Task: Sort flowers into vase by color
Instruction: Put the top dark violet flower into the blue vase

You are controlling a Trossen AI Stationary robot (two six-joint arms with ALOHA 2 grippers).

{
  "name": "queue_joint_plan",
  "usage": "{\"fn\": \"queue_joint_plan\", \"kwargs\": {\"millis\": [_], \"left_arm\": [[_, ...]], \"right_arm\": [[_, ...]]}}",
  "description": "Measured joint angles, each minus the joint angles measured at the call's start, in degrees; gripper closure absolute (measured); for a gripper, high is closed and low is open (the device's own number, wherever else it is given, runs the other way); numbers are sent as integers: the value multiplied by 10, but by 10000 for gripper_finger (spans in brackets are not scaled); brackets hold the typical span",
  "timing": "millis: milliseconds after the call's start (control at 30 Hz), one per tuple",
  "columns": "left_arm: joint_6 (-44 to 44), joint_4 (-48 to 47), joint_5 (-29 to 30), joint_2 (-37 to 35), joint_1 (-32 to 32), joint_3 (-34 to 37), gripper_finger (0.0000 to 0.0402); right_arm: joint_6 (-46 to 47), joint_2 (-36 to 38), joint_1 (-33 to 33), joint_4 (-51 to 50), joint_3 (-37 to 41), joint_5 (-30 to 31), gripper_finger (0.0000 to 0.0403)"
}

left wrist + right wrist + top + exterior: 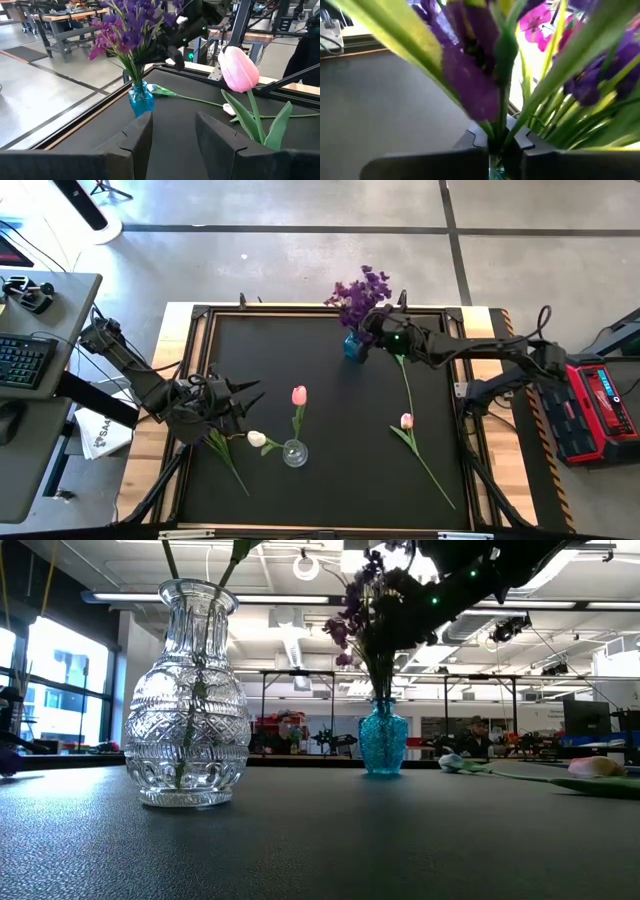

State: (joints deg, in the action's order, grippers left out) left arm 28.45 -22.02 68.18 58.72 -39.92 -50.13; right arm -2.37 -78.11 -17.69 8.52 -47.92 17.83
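At the table's far middle, a blue vase (352, 347) holds a bunch of purple flowers (362, 292). My right gripper (378, 328) is just above its mouth, shut on a purple sprig (470, 75). Near the front, a clear glass vase (295, 452) holds a pink tulip (299, 395). A white tulip (257, 438) shows just left of it, and two stems rise from its mouth (200, 585). My left gripper (173, 117) hovers open to the left of that vase, with nothing between its fingers. On the right, another pink tulip (406, 420) and a long stem (406, 385) lie flat. My right gripper pinches the sprig's green stem (501, 125) between its two fingers, just below the purple bloom. The fingers slant down from the table's right side and lie across the stem. The sprig stands upright among the bunch, over the blue glass (495, 172). Its lower end is hidden.
A green stem with leaves (228, 460) lies on the table at the front left, below my left gripper. A raised black frame (300, 308) rims the black surface. A red unit (600, 405) and a desk with a keyboard (20, 360) flank the table.
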Motion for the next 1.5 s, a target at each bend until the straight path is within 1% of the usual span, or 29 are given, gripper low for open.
{"fn": "queue_joint_plan", "kwargs": {"millis": [100, 300, 433, 533, 633, 1000, 1233, 1333, 1500], "left_arm": [[0, 0, 0, 0, 0, 0, 264], [5, 0, 0, 0, 0, 0, 264], [11, 0, 0, 0, 0, 0, 264], [14, 0, 0, 0, 0, 0, 264], [15, 0, 0, 0, 0, 0, 264], [15, 0, -1, 0, 0, 0, 264], [15, 0, -1, 1, 0, 0, 264], [15, 1, -1, 5, 0, 0, 264], [15, 1, -1, 10, 0, 0, 264]], "right_arm": [[10, -7, 0, -3, 0, -1, 367], [10, -11, 1, -6, 0, -1, 277], [10, 4, 2, -1, 0, -1, 224], [10, 22, 8, -2, 0, -1, 197], [10, 49, 18, -2, 0, -1, 182], [9, 134, 64, -23, 0, -18, 183], [-2, 125, 65, -32, 0, -18, 185], [3, 107, 62, -14, 0, -18, 206], [-16, 64, 61, 58, 0, -29, 267]]}}
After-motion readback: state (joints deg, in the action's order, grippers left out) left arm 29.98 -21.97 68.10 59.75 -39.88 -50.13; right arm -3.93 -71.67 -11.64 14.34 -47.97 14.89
